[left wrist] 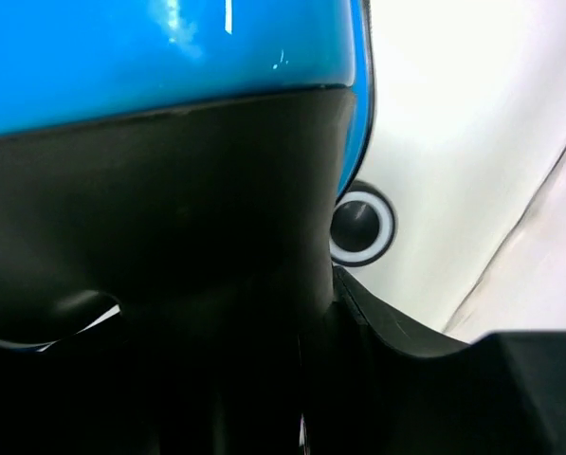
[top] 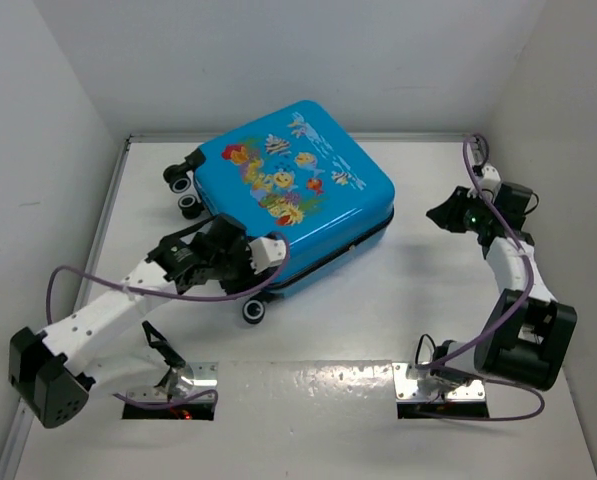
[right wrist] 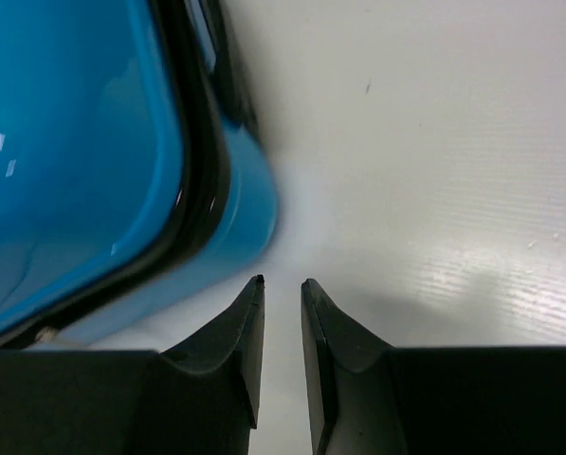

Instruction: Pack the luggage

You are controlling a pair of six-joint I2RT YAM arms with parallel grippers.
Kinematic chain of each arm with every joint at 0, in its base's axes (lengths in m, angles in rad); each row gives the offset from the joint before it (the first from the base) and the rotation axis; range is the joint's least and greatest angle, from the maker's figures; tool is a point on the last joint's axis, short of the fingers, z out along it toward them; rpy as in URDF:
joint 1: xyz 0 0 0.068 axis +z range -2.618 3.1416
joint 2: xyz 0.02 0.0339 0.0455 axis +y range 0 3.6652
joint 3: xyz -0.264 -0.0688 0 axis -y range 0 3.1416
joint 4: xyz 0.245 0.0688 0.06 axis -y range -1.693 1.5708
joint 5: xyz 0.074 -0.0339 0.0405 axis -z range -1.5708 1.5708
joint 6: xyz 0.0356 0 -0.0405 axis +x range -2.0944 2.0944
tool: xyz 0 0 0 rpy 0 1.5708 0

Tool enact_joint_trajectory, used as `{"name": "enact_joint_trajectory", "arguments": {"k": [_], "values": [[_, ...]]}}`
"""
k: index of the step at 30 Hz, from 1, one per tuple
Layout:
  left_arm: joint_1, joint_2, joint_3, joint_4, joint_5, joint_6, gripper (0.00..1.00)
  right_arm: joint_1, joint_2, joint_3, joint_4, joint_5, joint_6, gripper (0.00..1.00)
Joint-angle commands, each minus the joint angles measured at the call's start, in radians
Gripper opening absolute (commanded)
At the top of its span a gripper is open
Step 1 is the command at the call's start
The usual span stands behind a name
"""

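The luggage [top: 293,190] is a bright-blue hard-shell suitcase with cartoon fish prints. It lies flat and closed at the back middle of the table. My left gripper [top: 268,255] is pressed against its near-left edge, by the black zipper band. In the left wrist view the blue shell [left wrist: 169,57] fills the top, and the dark fingers [left wrist: 216,313] are about half open with the luggage's black wheel mount between them. My right gripper [top: 441,214] hovers off the luggage's right corner [right wrist: 74,142]. It [right wrist: 283,284] is open a narrow gap and empty.
Black-and-white wheels show at the near-left corner [top: 255,310] [left wrist: 361,227] and the far-left end [top: 183,192]. The white table [top: 378,320] is boxed in by white walls on the left, back and right.
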Motion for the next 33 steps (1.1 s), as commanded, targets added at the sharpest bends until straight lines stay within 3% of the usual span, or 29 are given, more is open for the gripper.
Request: {"name": "enact_joint_trajectory", "arguments": {"k": [1,4,9,12,16,18,19,22,23,27,33], "values": [[0.061,-0.131,-0.016,-0.201,0.164,0.444,0.0,-0.013,0.04,0.058,0.036,-0.056,-0.011,0.22],[0.139,-0.167,-0.04,-0.174,0.163,0.466,0.0,-0.009,0.017,0.023,0.118,-0.105,0.025,0.22],[0.182,0.006,0.075,-0.119,0.293,0.287,0.0,0.057,-0.173,-0.136,0.164,-0.07,0.054,0.22],[0.203,0.086,0.123,-0.025,0.339,0.099,0.0,0.126,-0.378,-0.245,0.063,-0.061,0.055,0.22],[0.225,0.117,0.132,0.048,0.39,-0.023,0.0,0.237,-0.608,-0.333,-0.069,0.003,0.067,0.29],[0.225,0.117,0.132,0.061,0.402,-0.034,0.0,0.331,-0.643,-0.35,-0.082,0.042,0.114,0.33],[0.225,0.117,0.123,0.073,0.411,-0.059,0.0,0.355,-0.649,-0.345,-0.089,0.113,0.137,0.37],[0.216,0.117,0.114,0.093,0.42,-0.09,0.0,0.513,-0.586,-0.293,-0.163,0.249,0.16,0.37],[0.216,0.117,0.114,0.093,0.42,-0.09,0.0,0.584,-0.536,-0.235,-0.183,0.39,0.157,0.34],[0.205,0.108,0.114,0.13,0.398,-0.129,0.0,0.847,-0.323,-0.106,-0.327,0.649,0.154,0.31],[0.205,0.077,0.094,0.15,0.379,-0.147,0.0,0.962,-0.221,-0.028,-0.31,0.809,0.102,0.3]]}}
